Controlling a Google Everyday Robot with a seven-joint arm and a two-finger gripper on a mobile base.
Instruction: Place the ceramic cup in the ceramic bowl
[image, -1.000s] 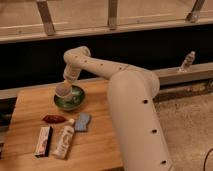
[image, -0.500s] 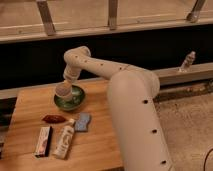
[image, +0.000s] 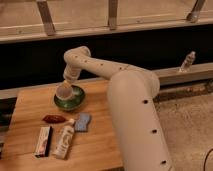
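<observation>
Camera view, jaws (image: 66, 86) over ceramic cup (image: 64, 93), ceramic bowl (image: 76, 102)

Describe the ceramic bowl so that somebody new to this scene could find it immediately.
On the wooden table, look at the far side, where the gripper is over the ceramic cup. The ceramic bowl sits right under them. It is the only round, glossy green thing; the nearer items are flat packets and a tube.

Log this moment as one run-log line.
arm: reaching over table | pincer: above ceramic bowl, at ceramic cup | cup: over bowl's inside | release: cannot tell
</observation>
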